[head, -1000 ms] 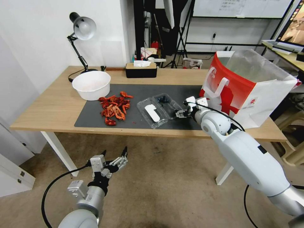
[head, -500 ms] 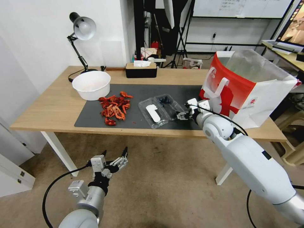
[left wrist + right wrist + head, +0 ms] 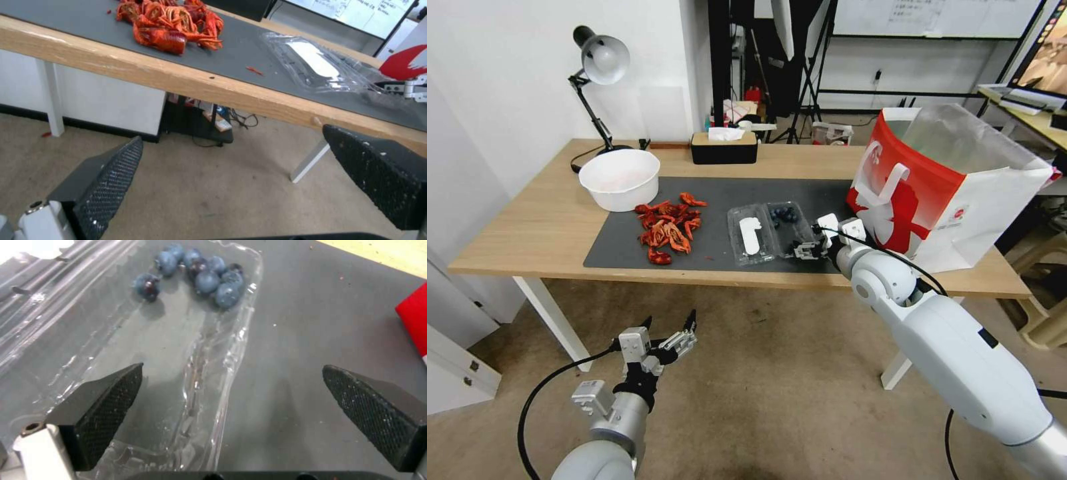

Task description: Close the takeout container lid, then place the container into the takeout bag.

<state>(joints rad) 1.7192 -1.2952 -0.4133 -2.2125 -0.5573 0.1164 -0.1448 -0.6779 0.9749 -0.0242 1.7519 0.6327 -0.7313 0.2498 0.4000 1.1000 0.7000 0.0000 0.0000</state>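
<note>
1. Between the spread fingers (image 3: 111,413) of the right gripper (image 3: 231,416), the near side wall of the container (image 3: 178,340) is showing; one finger is sitting over the clear tray and the other over the dark mat (image 3: 302,323), and nothing is being squeezed.
2. Toward the far end of that tray, a cluster of blueberries (image 3: 200,273) is lying together.
3. On the mat in the head view, the right gripper (image 3: 808,249) is sitting low at the container (image 3: 790,227), at its near corner on the bag's side.
4. Beside the berry half, the takeout container lid (image 3: 750,235) is lying flat and open, its white label facing up, on the side away from the bag.
5. To the right of the container, the takeout bag (image 3: 954,180) is standing upright and open on the table (image 3: 527,227), close to the right arm's wrist.
6. Left of the lid, a heap of red crayfish shells (image 3: 667,227) is resting on the mat, with a white bowl (image 3: 620,179) beyond it, a desk lamp (image 3: 597,73) at the far left and a black tissue box (image 3: 724,147) at the back edge.
7. Below the table's front edge, the left gripper (image 3: 668,331) is hanging over the floor with its fingers (image 3: 111,176) held wide apart and carrying nothing.
</note>
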